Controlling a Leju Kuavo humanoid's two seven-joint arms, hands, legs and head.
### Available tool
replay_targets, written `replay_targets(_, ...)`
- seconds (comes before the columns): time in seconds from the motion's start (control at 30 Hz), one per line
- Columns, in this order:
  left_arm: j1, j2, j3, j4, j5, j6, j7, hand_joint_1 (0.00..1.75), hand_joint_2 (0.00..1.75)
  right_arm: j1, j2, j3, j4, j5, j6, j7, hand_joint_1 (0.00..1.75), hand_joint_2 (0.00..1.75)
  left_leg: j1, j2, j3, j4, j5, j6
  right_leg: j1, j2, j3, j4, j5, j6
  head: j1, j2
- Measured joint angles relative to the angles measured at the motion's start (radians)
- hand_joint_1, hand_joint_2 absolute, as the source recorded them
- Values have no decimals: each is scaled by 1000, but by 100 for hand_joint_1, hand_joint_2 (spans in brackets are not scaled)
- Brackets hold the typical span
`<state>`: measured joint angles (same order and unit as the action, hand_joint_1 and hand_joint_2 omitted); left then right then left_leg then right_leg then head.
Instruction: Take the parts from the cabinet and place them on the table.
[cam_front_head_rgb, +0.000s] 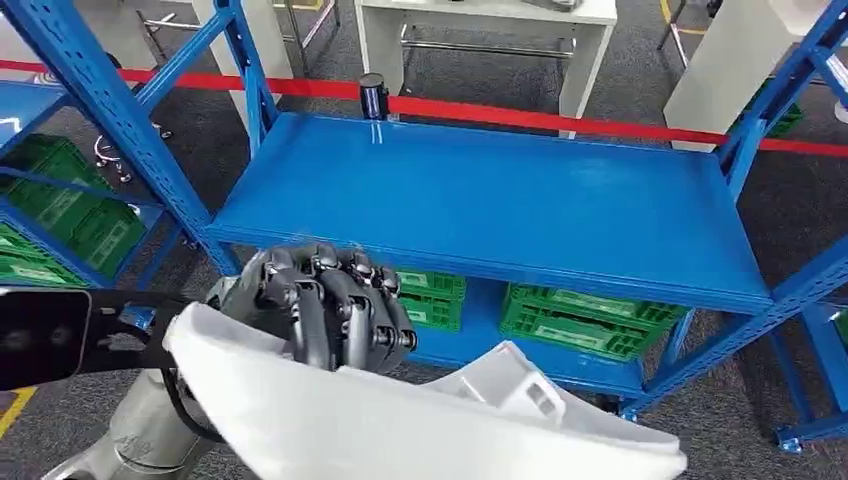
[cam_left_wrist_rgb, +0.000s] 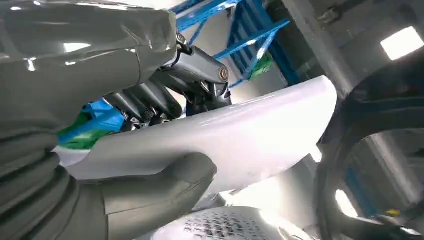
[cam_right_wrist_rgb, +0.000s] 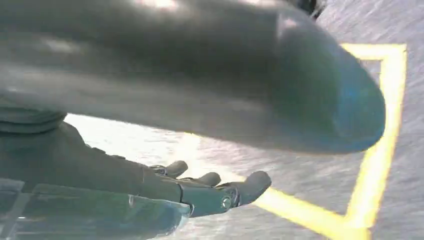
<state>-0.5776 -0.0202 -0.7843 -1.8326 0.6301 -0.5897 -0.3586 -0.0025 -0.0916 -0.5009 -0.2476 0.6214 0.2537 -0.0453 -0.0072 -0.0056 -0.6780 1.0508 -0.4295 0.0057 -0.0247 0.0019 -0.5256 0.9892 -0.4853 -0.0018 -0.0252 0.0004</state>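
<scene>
the left hand (cam_front_head_rgb: 320, 305) clamps the white part (cam_front_head_rgb: 400, 425) between dark fingers (cam_left_wrist_rgb: 150, 102) above and thumb below, the right hand (cam_right_wrist_rgb: 210, 192) hangs released, so carrying it level should prevent slipping.

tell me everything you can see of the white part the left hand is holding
The white part is a large, smooth, glossy shell, plastic by its look, curved and tapering toward one end. A blocky moulded piece with small openings rises from its far side. The left hand grips it near one end, dark fingers over one face and the thumb under the other. It is held roughly level in front of the blue shelf, touching nothing else visible.
</scene>
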Motion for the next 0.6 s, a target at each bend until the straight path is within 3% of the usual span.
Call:
replay_targets(0.07, 9, 8, -6, -6, -24, 8, -2, 173, 175, 14, -16, -24, -5, 0, 7, 94, 0, 0, 8, 2, -41, 154, -118, -12, 2, -1, -24, 1, 20, -2, 0, 0)
replay_targets(0.1, 15, 12, -10, -9, -37, 10, -2, 173, 175, 26, -25, -40, -19, 6, 20, 153, 0, 0, 11, 3, -57, 228, -150, -15, 4, -1, -35, 2, 30, -1, -2, 0)
replay_targets(0.13, 24, 17, -13, -12, -47, 13, -1, 173, 175, 41, -24, -58, -41, 16, 39, 211, 0, 0, 11, 3, -58, 278, -154, -16, 5, -3, -47, 3, 39, 0, 0, 0)
replay_targets(0.17, 33, 21, -15, -18, -56, 18, 5, 173, 175, 59, -21, -79, -76, 35, 68, 269, 0, 0, 11, 3, -37, 275, -130, -14, 7, -4, -59, 3, 48, 0, -1, 0)
replay_targets(0.23, 44, 26, -16, -27, -59, 25, 11, 173, 175, 89, -4, -116, -151, 71, 129, 345, 0, 0, 10, 3, 65, 150, -66, -2, 13, -3, -79, 3, 65, 2, -1, 0)
replay_targets(0.27, 44, 30, -16, -34, -62, 27, 15, 173, 175, 102, 16, -144, -202, 94, 164, 378, 0, 0, 5, 2, 142, 45, -56, 13, 16, -2, -85, 3, 74, 3, -1, 0)
replay_targets(0.3, 45, 32, -16, -41, -64, 27, 18, 173, 175, 114, 40, -162, -240, 108, 184, 389, 0, 0, -1, 3, 192, -35, -94, 30, 14, -1, -88, 3, 80, 7, 1, 0)
replay_targets(0.33, 48, 35, -17, -46, -64, 27, 18, 173, 175, 127, 54, -184, -289, 123, 205, 396, 0, 0, -2, 4, 215, -75, -102, 27, 15, -2, -89, 2, 87, 16, 1, 0)
replay_targets(0.4, 52, 42, -19, -49, -64, 25, 19, 173, 175, 141, 83, -224, -355, 148, 242, 398, 0, 0, -13, 3, 201, -71, -90, 35, 3, -3, -90, -3, 102, 30, -5, 0)
replay_targets(0.43, 54, 47, -21, -50, -65, 22, 23, 173, 175, 145, 110, -249, -385, 166, 258, 390, 0, 0, -17, 4, 198, -82, -76, 44, 6, -2, -90, -12, 113, 38, -5, 0)
replay_targets(0.47, 55, 48, -24, -51, -65, 21, 26, 173, 175, 145, 119, -267, -403, 180, 264, 382, 0, 0, -5, 10, 198, -101, -53, 48, 3, -3, -98, 2, 102, 33, -6, 0)
replay_targets(0.5, 56, 50, -26, -51, -65, 15, 27, 173, 175, 145, 127, -288, -415, 193, 269, 372, 0, 0, -6, 10, 186, -106, -38, 56, 6, -2, -112, 27, 57, 26, -6, 0)
replay_targets(0.57, 59, 52, -32, -52, -67, 11, 34, 173, 175, 139, 140, -325, -422, 222, 270, 356, 0, 0, -7, 10, 159, -105, -11, 58, 5, -2, -151, 161, -55, 14, -1, 0)
replay_targets(0.6, 62, 54, -35, -52, -72, 8, 39, 173, 175, 135, 144, -339, -422, 236, 269, 345, 0, 0, -7, 10, 139, -103, 3, 58, 4, -2, -170, 240, -91, 18, -1, 0)
